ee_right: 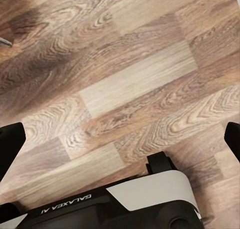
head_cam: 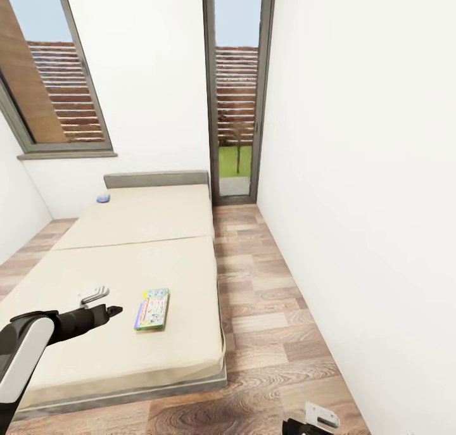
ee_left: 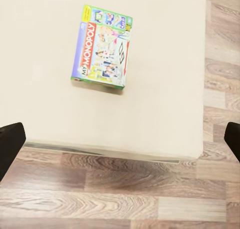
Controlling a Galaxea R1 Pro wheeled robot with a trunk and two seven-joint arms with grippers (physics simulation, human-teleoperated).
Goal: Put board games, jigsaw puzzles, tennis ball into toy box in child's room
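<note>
- a low bed (head_cam: 126, 232) with a cream mattress stands on a wood floor (head_cam: 266, 308), its grey headboard (head_cam: 156, 179) against the far white wall.
- a monopoly box (head_cam: 152, 309) lies flat on the bed, near the foot edge and toward the edge that faces the open strip of floor; nothing touches it.
- in the left wrist view the box (ee_left: 103, 54) lies face up on the mattress, back from the bed's foot edge, with the floor past that edge.
- a small blue thing (head_cam: 102, 198) lies at the head end, near the bed's far left corner; too small to tell what it is.
- the left gripper (head_cam: 104, 307) hangs over the bed's foot half, high up and well short of the box. its fingers (ee_left: 9, 144) stand wide apart at the sides of the left wrist view, holding nothing.
- the right gripper (head_cam: 320, 419) is high over the floor beside the bed. its fingers (ee_right: 10, 146) are spread wide and empty, with floor boards and the robot's base (ee_right: 150, 196) under them.
- a window (head_cam: 57, 74) and a glass door (head_cam: 235, 93) are set in the far wall.
</note>
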